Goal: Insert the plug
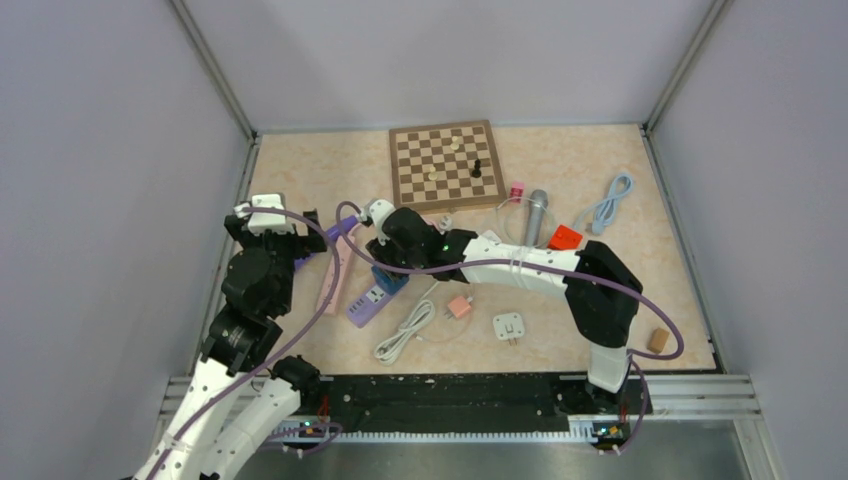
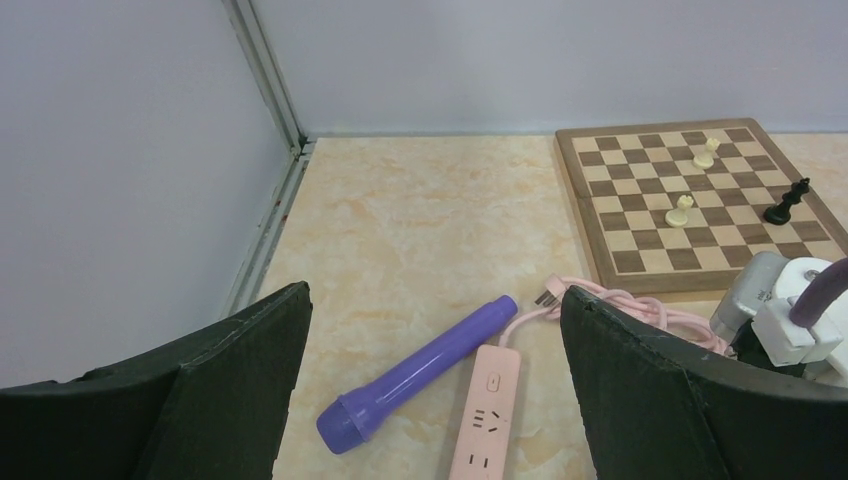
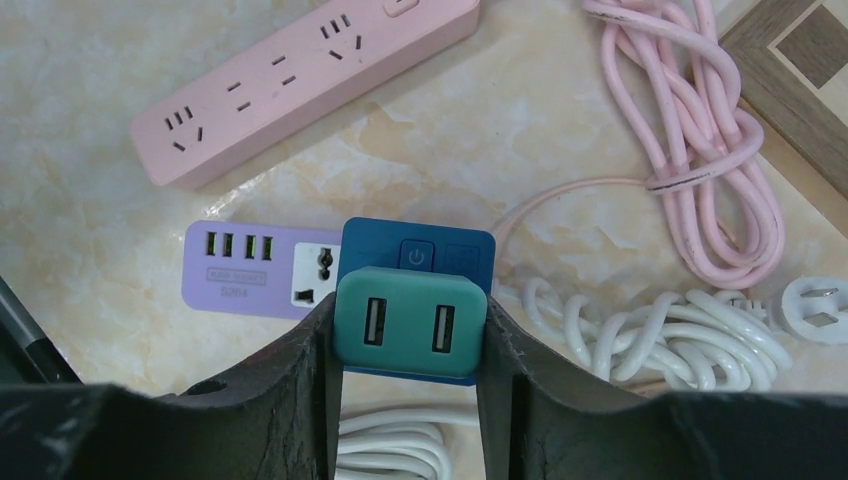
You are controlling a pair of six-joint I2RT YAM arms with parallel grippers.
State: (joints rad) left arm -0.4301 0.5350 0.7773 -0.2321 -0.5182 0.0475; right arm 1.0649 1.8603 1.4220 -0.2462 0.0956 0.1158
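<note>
The top camera sat high up at the near edge and looked down on the whole table (image 1: 330, 170). The left wrist camera sat low and looked across the table to the back wall (image 2: 500, 60), past its own left claw (image 2: 435, 295). The right wrist camera looked almost straight down from very close, with the plug (image 3: 410, 300) filling its right claw (image 3: 408, 335). All three saw the pink strip (image 1: 340, 262). The top and left ones both saw the chessboard (image 1: 447, 165).

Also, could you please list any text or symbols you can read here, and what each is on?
Power symbol, no letters: on the button of the blue block.
Small print under the USB ports of the purple power strip: too blurred to read.
On the teal charger: no print visible.
</note>
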